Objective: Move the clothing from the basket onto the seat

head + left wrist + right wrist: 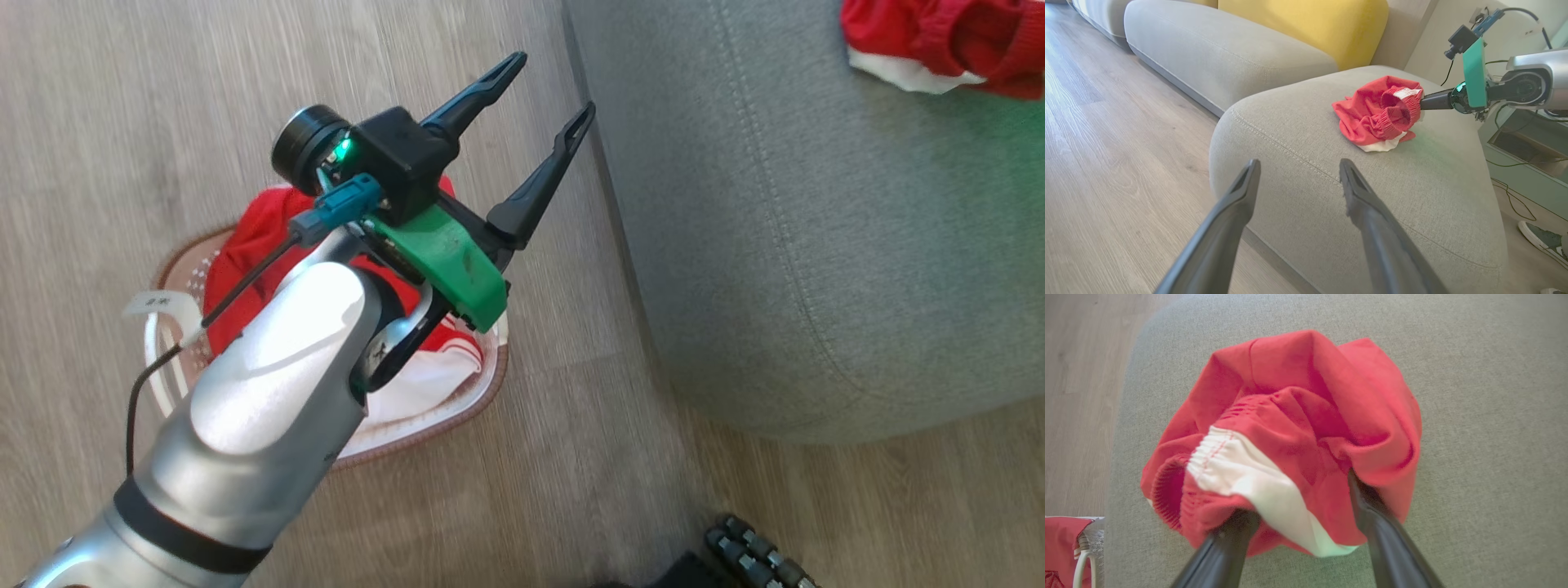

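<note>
Crumpled red clothing [1378, 112] on grey seat [1298, 204], beyond wide-apart jaws of left gripper [1298, 166]

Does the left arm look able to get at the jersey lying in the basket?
Probably yes: the left gripper is open above the basket, and the red jersey lies uncovered there, though the fingers point toward the seat.

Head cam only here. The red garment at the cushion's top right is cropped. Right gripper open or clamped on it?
Observer: Open. In the right wrist view the right gripper has its jaws spread, with folds of the red garment draped over both tips.
Operator: Garment fully on the seat?
Observer: Yes. In the left wrist view it lies bunched well inside the edges of the seat, nothing overhanging.
</note>
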